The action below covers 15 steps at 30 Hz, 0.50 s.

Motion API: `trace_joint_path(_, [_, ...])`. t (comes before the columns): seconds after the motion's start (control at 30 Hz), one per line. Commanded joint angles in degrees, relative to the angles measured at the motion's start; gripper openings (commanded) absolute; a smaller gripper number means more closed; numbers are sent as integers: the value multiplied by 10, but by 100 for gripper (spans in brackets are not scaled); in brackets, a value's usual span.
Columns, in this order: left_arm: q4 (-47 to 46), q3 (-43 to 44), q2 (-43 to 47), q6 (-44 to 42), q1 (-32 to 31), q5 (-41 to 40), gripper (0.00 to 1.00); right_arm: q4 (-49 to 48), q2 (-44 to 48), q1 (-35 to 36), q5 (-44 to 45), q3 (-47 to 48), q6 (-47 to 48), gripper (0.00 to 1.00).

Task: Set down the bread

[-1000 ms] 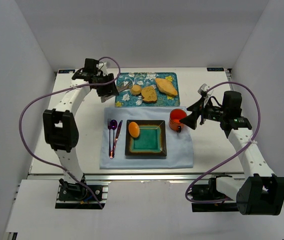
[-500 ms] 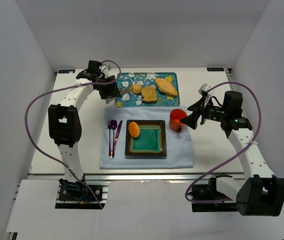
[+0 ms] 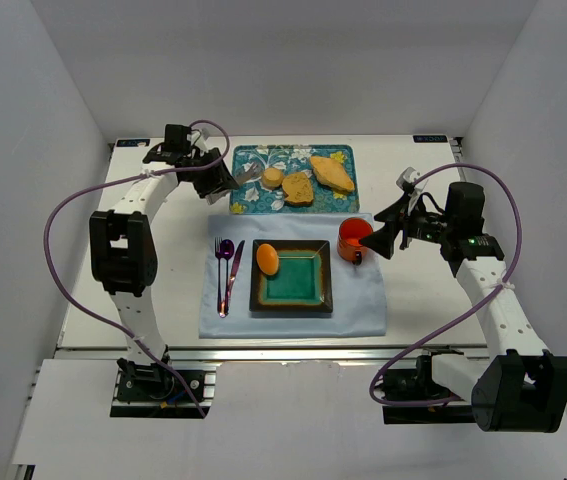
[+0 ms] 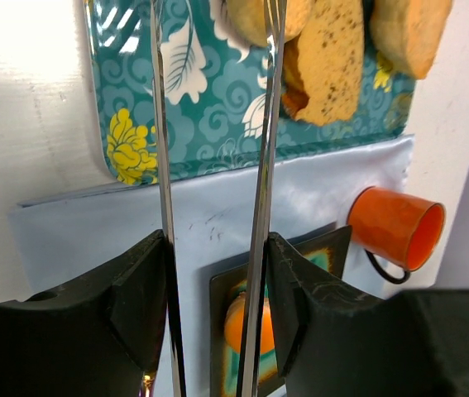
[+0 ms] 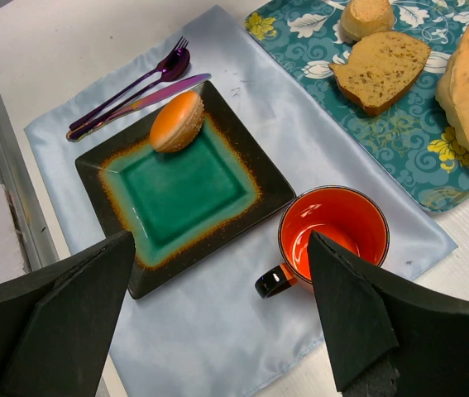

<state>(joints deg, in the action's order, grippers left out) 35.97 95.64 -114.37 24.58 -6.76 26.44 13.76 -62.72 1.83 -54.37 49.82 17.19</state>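
While pinching tongs point(image 4: 160, 124) in left gripper point(image 4: 215, 248), points them lengthwise across tray point(image 4: 209, 107) toward bun point(image 4: 246, 16).
Holds right gripper point(image 5: 219, 240) wide open, farther off, past tray's near-right corner.

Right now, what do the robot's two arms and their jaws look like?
The left arm and right arm match: white tubular links joined by chunky black joint housings, ending in black wedge-shaped jaws. A purple cable loops loosely alongside each, from base to wrist. No lettering is legible.
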Motion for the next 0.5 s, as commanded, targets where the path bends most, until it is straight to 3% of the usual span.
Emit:
trace_joint_path(0.0, [-38, -4, 48, 23, 6, 41, 59, -4, 5, -4, -9, 15, 9, 90])
trace_joint_path(0.47, [-43, 3, 1, 35, 3, 88, 59, -19, 4, -4, -3, 8, -1, 89])
